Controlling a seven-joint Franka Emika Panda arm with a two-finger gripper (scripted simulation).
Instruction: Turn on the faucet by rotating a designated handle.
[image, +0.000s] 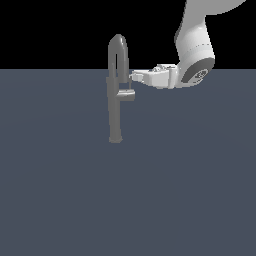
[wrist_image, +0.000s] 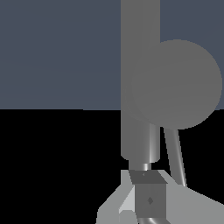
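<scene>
While its rounded end points toward the exterior view's right, the handle (image: 126, 95) juts sideways from the mid-height of the faucet (image: 116, 100), a slim matte grey post standing upright on a flared foot on the slate-blue floor (image: 65, 190), left of centre in the exterior view and just below the line where the floor meets a black backdrop. A narrow inverted-U spout (image: 118, 52) crowns the post, rising into the black.

Reaching in level from the exterior view's right, the gripper (image: 132, 85) sits right at the handle, its pale fingertips (image: 133, 76) close against the spout's descending leg and just above the lever. Whether its fingers are parted or pressed onto the lever cannot be told from either picture.

From the wrist view, the handle (wrist_image: 177, 83) shows at the upper right as a large grey disc seen end-on, overlapping the faucet post (wrist_image: 139, 65) beside it, with one grey finger pad (wrist_image: 148, 197) visible close to the lens.

Behind the gripper, the white arm (image: 195, 45) bends up and out of the exterior frame.
</scene>
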